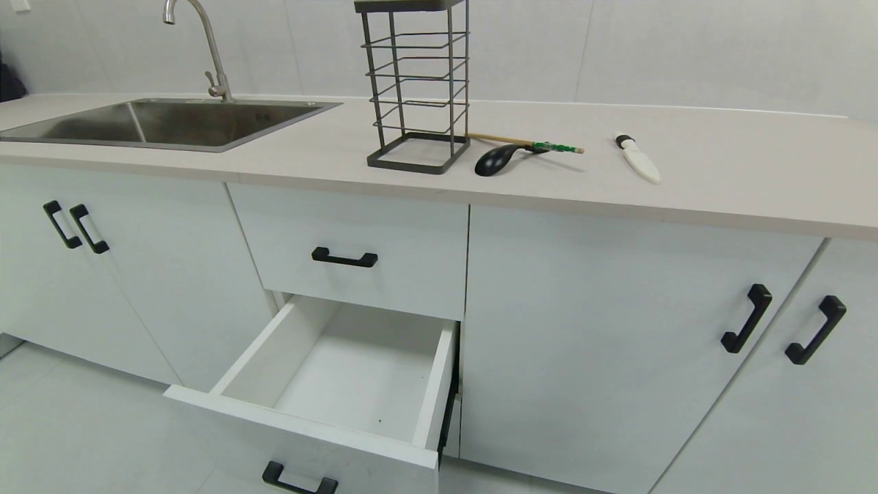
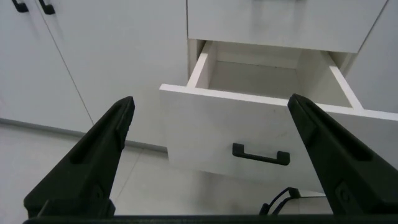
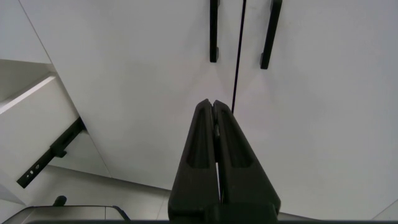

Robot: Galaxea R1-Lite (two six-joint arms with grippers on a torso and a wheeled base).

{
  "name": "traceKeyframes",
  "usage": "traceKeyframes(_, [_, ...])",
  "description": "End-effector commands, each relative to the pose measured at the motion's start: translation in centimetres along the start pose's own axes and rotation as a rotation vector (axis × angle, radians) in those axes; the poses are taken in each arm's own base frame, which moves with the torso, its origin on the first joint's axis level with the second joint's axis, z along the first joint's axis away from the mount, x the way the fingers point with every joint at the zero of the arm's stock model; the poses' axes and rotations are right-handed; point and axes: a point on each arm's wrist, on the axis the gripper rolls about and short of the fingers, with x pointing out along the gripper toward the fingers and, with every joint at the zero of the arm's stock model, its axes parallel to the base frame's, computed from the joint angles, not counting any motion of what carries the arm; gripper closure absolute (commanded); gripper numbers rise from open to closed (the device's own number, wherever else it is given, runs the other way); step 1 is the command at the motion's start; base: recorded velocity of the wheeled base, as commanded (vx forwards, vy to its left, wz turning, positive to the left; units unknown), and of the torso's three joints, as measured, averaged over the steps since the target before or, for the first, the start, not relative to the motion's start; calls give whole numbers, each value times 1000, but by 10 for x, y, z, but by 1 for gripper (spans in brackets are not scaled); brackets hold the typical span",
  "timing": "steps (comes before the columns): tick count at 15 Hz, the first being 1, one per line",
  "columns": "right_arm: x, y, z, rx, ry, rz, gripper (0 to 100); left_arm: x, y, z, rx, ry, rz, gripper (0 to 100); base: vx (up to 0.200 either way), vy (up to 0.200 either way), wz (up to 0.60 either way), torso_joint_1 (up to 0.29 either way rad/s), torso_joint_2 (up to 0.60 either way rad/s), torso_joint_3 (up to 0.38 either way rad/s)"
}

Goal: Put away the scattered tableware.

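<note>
Fingers (image 2: pixel 93 158) of the left gripper (image 2: pixel 211 102) are standing spread wide, gripping nothing and pointing at the front of the open drawer (image 2: pixel 261 127), low before the cabinets. Fingers (image 3: pixel 202 143) of the right gripper (image 3: pixel 213 106) are pressing together, also empty, and facing a white cabinet door (image 3: pixel 143 93) near a pair of black handles (image 3: pixel 213 31).

Both arms are hanging below the counter (image 1: pixel 720 189), so every piece is lying above and beyond them. Up there, the black spoon (image 1: pixel 495 160) is resting just right of the wire rack (image 1: pixel 418 89), bowl toward the rack and handle running off rightward to meet the chopsticks (image 1: pixel 525 143). These are lying roughly along the counter's length. Farther right, well apart, the white knife (image 1: pixel 639 160) is lying diagonally, its black-banded end pointing away. All three are sitting right of the drawer, so the right arm is looking the nearer. It will be needing to rise and open before reaching the spoon.
</note>
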Motion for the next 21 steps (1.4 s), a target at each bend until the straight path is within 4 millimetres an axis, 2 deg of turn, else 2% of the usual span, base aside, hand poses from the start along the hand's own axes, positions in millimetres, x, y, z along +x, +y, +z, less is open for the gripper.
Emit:
traceKeyframes(1, [0,0,0,-1,2,1,100,0,0,0,0,1,-1,0,0,0,0,0,0,0])
traceKeyframes(4, [0,0,0,1,2,-2,100,0,0,0,-3,1,0,0,0,0,400,3,0,6])
traceKeyframes(10, [0,0,0,1,2,-2,100,0,0,0,-1,3,5,0,200,0,0,2,3,-1])
traceKeyframes(15, [0,0,0,-2,1,-2,100,0,0,0,0,1,5,0,0,0,0,9,-12,-4])
traceKeyframes(21, [0,0,0,-1,1,-2,100,0,0,0,0,3,5,0,0,0,0,220,-180,-137])
